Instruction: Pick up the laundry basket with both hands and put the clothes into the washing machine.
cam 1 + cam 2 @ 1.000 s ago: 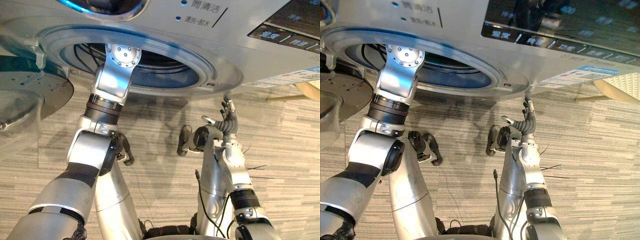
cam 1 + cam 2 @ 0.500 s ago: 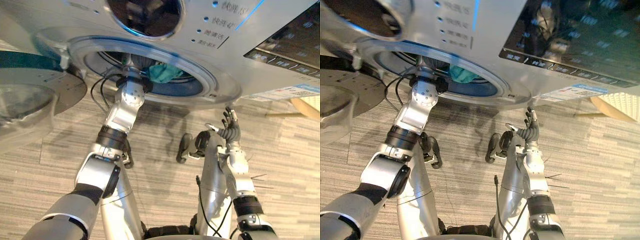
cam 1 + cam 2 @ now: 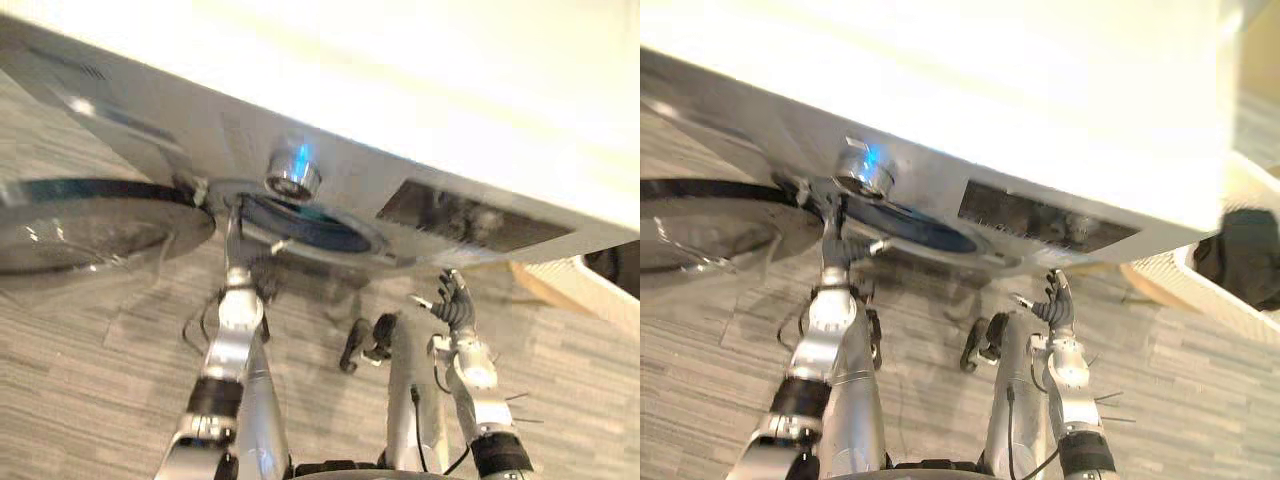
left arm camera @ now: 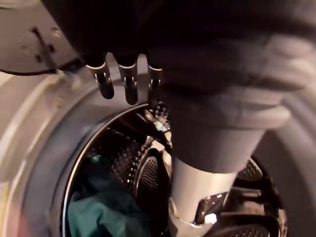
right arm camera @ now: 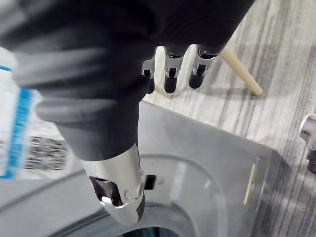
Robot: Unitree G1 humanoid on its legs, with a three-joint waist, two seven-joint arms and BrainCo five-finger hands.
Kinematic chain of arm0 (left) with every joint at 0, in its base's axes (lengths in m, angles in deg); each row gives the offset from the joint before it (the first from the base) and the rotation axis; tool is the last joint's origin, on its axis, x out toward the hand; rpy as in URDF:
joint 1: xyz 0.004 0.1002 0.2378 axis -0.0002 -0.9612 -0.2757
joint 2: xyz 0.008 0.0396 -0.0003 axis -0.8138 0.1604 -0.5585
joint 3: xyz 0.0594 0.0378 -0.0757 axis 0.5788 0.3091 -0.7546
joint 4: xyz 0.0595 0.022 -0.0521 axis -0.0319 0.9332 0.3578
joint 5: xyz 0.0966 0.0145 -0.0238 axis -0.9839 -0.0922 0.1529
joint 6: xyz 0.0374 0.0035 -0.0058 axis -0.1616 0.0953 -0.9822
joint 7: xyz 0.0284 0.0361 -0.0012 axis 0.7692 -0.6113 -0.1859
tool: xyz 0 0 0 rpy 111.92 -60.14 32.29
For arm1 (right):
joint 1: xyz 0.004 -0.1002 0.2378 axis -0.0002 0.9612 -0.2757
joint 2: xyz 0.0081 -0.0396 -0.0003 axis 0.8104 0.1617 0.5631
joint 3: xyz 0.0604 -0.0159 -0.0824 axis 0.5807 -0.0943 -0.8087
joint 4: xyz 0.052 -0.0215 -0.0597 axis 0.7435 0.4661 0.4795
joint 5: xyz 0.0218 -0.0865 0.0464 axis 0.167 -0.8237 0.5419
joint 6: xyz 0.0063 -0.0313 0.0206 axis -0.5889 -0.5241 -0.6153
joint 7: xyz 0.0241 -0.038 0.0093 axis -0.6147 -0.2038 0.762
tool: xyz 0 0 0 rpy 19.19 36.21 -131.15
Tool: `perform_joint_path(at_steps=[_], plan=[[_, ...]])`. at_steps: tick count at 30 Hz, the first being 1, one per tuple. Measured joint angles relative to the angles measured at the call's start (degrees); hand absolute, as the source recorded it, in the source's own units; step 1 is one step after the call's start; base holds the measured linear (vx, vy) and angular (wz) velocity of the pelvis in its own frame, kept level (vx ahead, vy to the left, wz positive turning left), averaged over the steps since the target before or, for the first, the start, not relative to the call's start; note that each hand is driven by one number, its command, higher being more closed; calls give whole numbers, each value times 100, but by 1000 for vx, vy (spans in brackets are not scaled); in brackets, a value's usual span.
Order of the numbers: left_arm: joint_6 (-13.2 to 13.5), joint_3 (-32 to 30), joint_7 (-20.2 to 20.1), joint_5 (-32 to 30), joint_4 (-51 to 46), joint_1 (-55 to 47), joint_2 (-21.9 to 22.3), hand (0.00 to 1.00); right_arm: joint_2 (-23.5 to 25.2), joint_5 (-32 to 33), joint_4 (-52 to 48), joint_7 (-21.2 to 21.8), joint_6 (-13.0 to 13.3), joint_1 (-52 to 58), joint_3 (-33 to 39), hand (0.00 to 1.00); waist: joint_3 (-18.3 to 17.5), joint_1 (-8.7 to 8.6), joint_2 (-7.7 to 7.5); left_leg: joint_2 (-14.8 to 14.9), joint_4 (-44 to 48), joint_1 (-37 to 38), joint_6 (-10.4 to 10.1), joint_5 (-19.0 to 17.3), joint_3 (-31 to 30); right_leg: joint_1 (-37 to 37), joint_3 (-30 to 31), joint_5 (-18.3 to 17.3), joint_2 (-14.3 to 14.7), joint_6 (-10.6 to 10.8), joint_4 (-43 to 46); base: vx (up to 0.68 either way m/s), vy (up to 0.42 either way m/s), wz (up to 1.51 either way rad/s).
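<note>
L hand (image 4: 212, 123) at washer (image 3: 150, 120) door, fingers (image 4: 129, 84) straight, empty; teal clothes (image 4: 98, 217) in drum (image 4: 143, 173). R hand (image 3: 455, 305) by the front, fingers (image 5: 170, 74) spread, empty.

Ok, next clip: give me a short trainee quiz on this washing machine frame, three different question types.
1. True or false: the door of the washing machine is shut.
2. The cloth inside the drum is: A red, B teal, C yellow.
3. Fill in: the ___ robot hand is at the drum's opening.
Key: 1 false, the door is swung open. 2 B. 3 left: the left robot hand, fingers straight.
</note>
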Motion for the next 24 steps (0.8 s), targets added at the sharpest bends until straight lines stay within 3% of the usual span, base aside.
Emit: perform_joint_path(at_steps=[4,8,10,14,19,20,22,24], plan=[[80,-190,-382,726,1373,-564,-24,0,-7,-2,1198,16,-48,176,1,0,-441,33,89,-110,-1587,1351,61,471,490,1120,15,565,226,181,-1546,169,48,-16],[69,-243,-585,763,2242,-711,-82,0,-191,1,2030,28,-79,158,2,0,-575,-6,281,-225,-2825,2250,143,948,934,1807,169,1240,410,335,-2896,119,92,-33],[65,-306,-654,664,2613,-776,-84,0,-260,13,2240,99,-125,168,126,0,-715,-114,429,-359,-3615,2791,203,1235,1285,2209,335,1751,535,439,-3851,143,121,-54],[15,-297,-741,264,2855,-760,-99,0,-319,274,2289,125,-143,197,263,0,-864,-160,554,-502,-4296,3386,261,1399,1816,2661,719,2345,696,547,-4875,92,110,-62],[-27,-57,-764,-115,3016,-709,-203,0,-298,465,2461,127,-135,96,323,0,-998,-267,505,-601,-4570,3804,261,1397,2541,2687,1341,2723,825,555,-5321,26,71,-82],[-35,27,-763,-205,3026,-611,-181,0,-294,512,2475,122,-140,33,350,0,-1011,-266,498,-511,-4579,3817,254,1368,2958,2441,1024,2847,851,384,-5405,-66,-21,-113],[-56,78,-767,-228,3030,-583,-206,0,-290,517,2494,118,-143,-65,359,0,-1008,-295,545,-418,-4562,3815,254,1334,3335,2319,-52,2424,646,-35,-5192,-55,-20,-109],[-59,100,-770,-256,3019,-580,-180,0,-247,516,2695,100,-143,-279,345,0,-1040,-258,571,-217,-4450,3910,144,1246,3881,2284,-2221,2144,120,-531,-4661,19,27,-160]])
